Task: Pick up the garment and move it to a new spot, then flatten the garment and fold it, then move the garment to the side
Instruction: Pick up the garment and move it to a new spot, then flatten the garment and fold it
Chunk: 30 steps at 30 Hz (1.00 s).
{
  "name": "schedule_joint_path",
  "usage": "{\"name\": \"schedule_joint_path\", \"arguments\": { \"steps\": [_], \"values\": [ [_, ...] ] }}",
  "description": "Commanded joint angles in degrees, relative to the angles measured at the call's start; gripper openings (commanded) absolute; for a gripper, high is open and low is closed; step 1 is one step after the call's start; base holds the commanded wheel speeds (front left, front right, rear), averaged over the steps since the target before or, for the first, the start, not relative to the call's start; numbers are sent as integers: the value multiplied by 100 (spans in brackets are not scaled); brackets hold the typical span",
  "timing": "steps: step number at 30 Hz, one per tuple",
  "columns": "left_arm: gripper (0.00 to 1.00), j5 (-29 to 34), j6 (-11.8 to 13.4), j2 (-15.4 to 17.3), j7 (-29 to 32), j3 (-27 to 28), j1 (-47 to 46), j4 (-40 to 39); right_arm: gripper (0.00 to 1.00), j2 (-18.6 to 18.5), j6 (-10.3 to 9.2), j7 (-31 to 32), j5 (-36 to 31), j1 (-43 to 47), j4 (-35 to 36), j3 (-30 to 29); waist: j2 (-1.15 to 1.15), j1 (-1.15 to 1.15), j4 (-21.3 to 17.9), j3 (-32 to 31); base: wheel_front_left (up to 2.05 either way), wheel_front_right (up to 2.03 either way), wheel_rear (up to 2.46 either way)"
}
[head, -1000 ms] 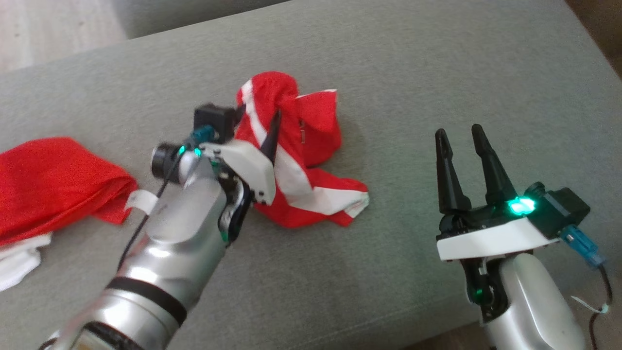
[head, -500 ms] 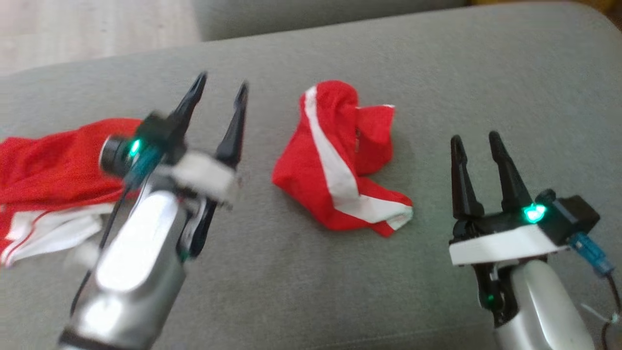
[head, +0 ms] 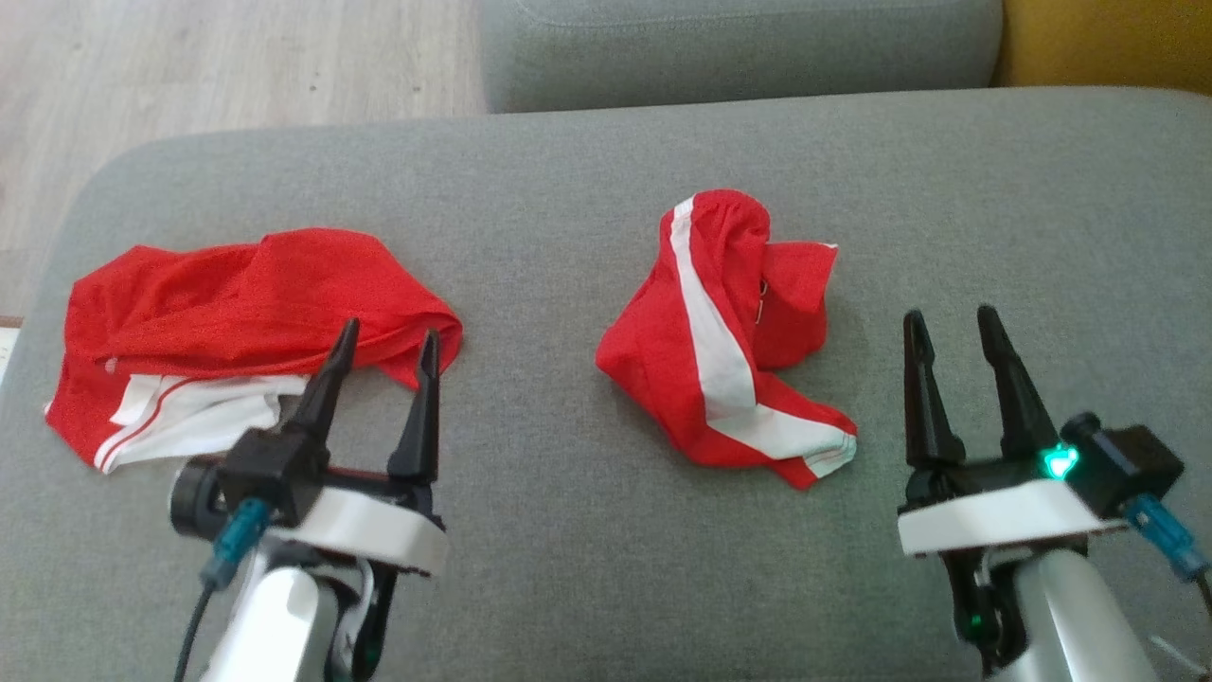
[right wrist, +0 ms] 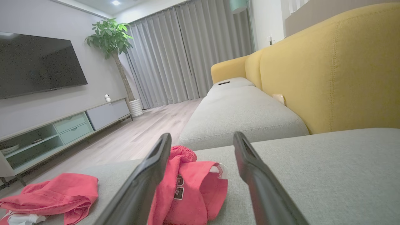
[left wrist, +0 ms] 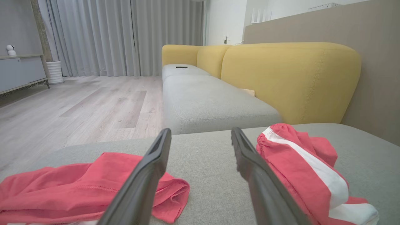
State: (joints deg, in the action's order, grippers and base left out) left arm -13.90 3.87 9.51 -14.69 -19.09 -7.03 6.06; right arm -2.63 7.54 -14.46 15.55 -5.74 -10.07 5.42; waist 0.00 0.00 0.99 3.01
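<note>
A crumpled red garment [head: 729, 350] with a white stripe lies in a heap at the middle of the grey cushion [head: 568, 568]; it also appears as the red heap [left wrist: 297, 156] and, with a number print, the heap [right wrist: 193, 184]. My left gripper [head: 390, 329] stands open at the lower left, apart from the heap, its tips in front of a second red garment [head: 237, 303]. My right gripper [head: 949, 313] stands open to the right of the heap, not touching it. Each wrist view looks between empty fingers: left gripper [left wrist: 200, 130], right gripper [right wrist: 201, 135].
The second red garment [left wrist: 78, 181], red with white parts, lies loosely spread near the cushion's left edge. Beyond are another grey seat cushion [head: 739, 47], a yellow backrest [head: 1108, 43] and wooden floor [head: 189, 66] at the far left.
The head camera has shifted. My left arm has drawn back from the crumpled striped garment to the lower left, fingers empty. The heap lies where it was. The right arm has kept its pose.
</note>
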Motion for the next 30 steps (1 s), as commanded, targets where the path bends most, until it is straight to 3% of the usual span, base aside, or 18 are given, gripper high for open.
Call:
{"name": "schedule_joint_path", "arguments": {
  "steps": [1,15,23,30],
  "values": [
    [100,81,-44,-21,-30,288,-144,-245,100,-25,-5,-54,-38,-54,171,109,0,0,29,-35,0,0,0],
    [100,567,-597,-518,-30,797,85,-241,100,-25,-5,-54,-272,-23,-68,281,0,0,88,15,0,0,0],
    [100,625,-743,-613,-30,846,74,-158,100,-25,-5,53,-649,-148,-1224,272,0,0,200,164,0,0,0],
    [100,644,-824,-649,-30,839,-19,-87,100,-25,-5,152,-368,-493,-2201,265,0,0,326,315,0,0,0]
  ]
}}
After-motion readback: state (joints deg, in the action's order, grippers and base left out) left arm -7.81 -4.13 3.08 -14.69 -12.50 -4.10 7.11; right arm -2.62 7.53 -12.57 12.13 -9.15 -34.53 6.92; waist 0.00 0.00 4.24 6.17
